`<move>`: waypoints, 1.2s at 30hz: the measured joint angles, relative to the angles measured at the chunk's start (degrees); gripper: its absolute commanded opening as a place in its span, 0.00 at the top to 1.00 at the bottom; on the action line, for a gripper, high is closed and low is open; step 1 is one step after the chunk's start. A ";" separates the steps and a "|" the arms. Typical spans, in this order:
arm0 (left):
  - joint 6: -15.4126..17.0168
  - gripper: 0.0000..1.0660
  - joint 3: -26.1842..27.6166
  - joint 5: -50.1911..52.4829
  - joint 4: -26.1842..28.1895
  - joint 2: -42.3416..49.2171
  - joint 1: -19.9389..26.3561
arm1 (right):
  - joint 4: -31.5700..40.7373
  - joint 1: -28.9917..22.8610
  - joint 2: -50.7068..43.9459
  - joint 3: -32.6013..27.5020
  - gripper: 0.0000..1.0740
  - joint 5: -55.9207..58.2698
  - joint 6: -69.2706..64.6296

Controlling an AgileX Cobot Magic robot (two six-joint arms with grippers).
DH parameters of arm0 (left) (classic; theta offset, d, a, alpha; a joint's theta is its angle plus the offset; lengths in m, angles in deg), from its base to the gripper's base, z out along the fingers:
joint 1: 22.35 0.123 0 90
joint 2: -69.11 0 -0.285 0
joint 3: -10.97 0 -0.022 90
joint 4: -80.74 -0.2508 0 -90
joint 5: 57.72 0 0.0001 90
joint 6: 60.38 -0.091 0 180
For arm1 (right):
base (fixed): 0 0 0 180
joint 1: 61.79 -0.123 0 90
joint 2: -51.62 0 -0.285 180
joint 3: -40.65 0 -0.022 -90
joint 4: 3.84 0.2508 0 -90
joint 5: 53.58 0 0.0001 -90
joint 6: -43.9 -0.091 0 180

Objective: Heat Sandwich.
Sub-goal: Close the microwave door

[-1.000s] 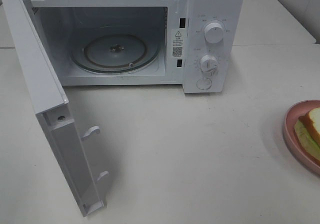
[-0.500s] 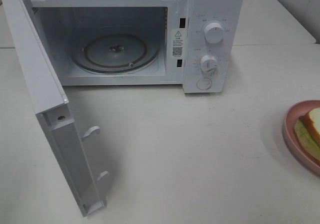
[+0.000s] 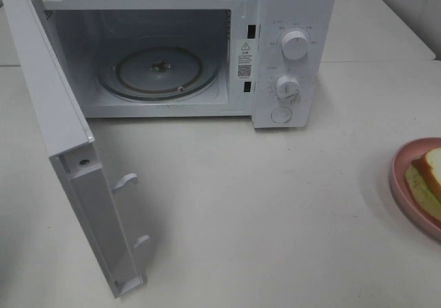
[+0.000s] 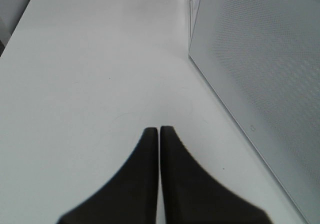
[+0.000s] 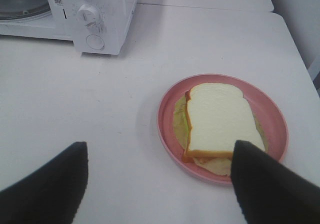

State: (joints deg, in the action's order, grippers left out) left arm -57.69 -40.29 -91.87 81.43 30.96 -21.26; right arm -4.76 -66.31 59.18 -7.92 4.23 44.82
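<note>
1. Microwave sits in the upper part of the exterior high frame, door swung wide open toward lower left; glass turntable bare inside.
2. Sandwich lies on the pink plate on the worktop; in the exterior high view it's cut off at the right edge, mid-height.
3. Left hand: fingers pressed together, gripping nothing, above bare worktop beside the door panel.
4. Right hand: fingers spread wide, hovering above the plate, not touching the sandwich.
</note>
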 measured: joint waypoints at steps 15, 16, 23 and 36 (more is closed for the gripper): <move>0.00 1.00 -12.38 55.35 -6.70 -25.21 0.00 | 0.00 0.00 0.00 0.00 0.29 0.00 0.00; 0.00 1.00 -12.38 55.35 -6.70 -25.21 0.00 | 0.00 0.00 0.00 0.00 0.29 0.00 0.00; 6.42 1.00 -12.43 73.11 -18.62 -38.33 0.00 | 0.00 0.00 0.00 0.00 0.29 0.00 0.00; 12.38 1.00 -9.11 85.54 -26.76 -51.22 -5.27 | 0.00 0.00 0.00 0.00 0.29 0.00 0.00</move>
State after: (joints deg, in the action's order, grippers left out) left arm -45.31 -49.40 -6.33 54.68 -20.26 -26.53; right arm -4.76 -66.31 59.18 -7.92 4.23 44.82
